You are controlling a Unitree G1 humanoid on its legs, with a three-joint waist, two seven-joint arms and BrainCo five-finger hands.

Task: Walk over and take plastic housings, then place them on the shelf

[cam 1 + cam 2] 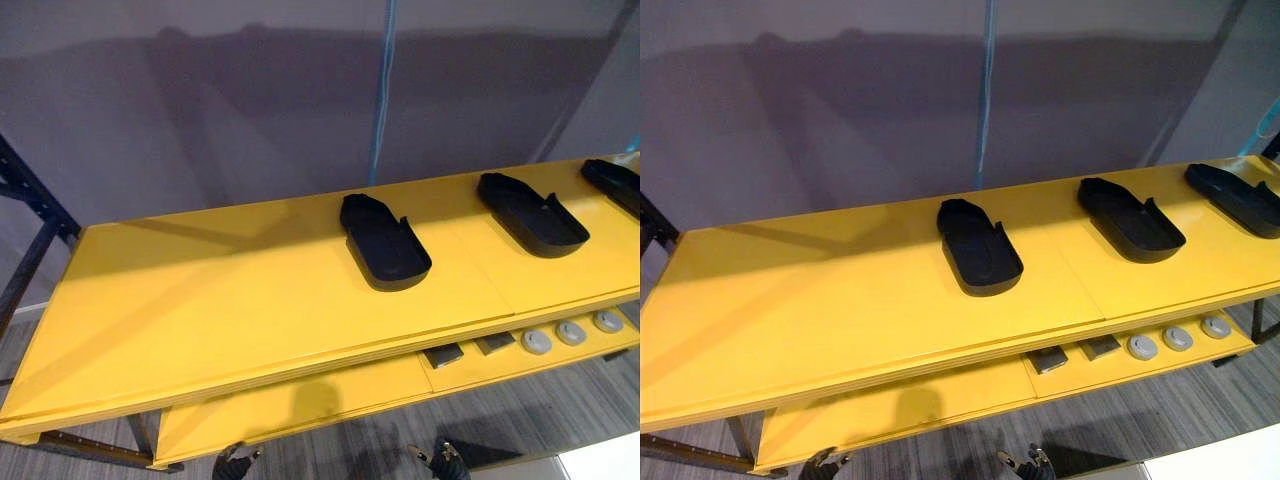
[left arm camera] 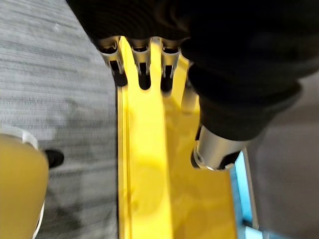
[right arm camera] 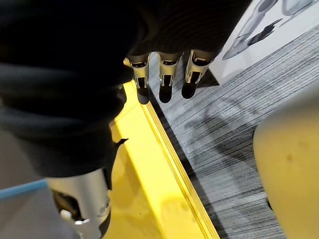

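Three black plastic housings lie on the top board of a yellow shelf (image 1: 200,290): one near the middle (image 1: 383,243), one further right (image 1: 530,213), and one at the far right edge (image 1: 615,183). Both hands hang low in front of the shelf, well below the housings. My left hand (image 1: 232,466) shows at the bottom of the view, and its fingers (image 2: 143,69) are relaxed and hold nothing. My right hand (image 1: 447,462) is beside it, and its fingers (image 3: 167,74) are likewise relaxed and empty.
A lower yellow board (image 1: 300,405) carries three grey round parts (image 1: 570,333) and two dark flat pieces (image 1: 443,355). A grey wall stands behind the shelf. A dark metal frame (image 1: 30,215) rises at the left. A white object (image 1: 600,462) lies on the striped grey floor at the lower right.
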